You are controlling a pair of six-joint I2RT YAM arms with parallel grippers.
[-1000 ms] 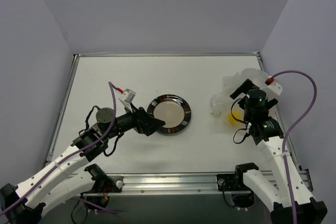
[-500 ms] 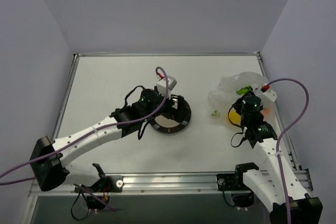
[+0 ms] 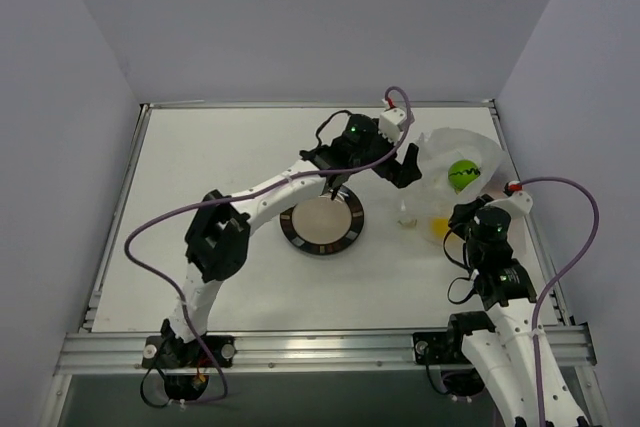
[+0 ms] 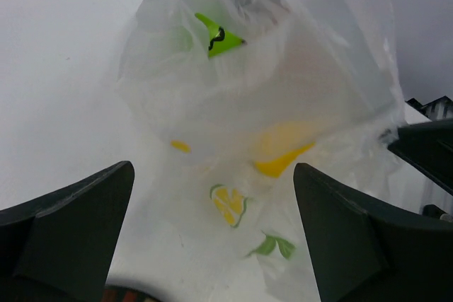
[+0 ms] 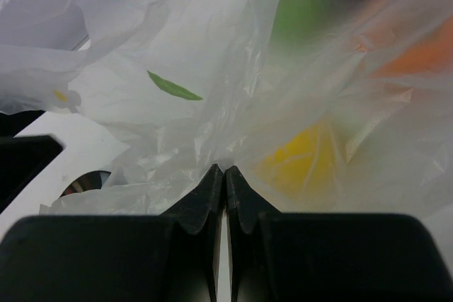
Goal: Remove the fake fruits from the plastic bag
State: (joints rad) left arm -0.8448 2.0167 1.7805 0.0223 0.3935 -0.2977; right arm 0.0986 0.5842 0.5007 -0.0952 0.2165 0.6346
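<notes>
Right of the round shiny metal plate (image 3: 322,249), the left gripper (image 3: 398,169) hovers, jaws wide. Further right lies the crinkly translucent plastic bag (image 3: 440,159): limp, light, slippery, best pinched at a fold. Its long axis seemingly runs away from the plate; its mouth is unclear. Inside sit a bright green plastic ball (image 3: 462,173), a yellow plastic fruit (image 5: 301,160) and an orange plastic fruit (image 5: 425,54). The right gripper (image 5: 225,175) pinches its near fold.

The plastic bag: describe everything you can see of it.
The plastic bag is thin, crinkled, translucent whitish film printed with small lemon and leaf motifs. It lies crumpled at the far right of the table, bulging over a green ball, a yellow fruit and an orange fruit, all seen through it. The right hand is shut on a fold at its near edge. The open left hand faces its side.
</notes>
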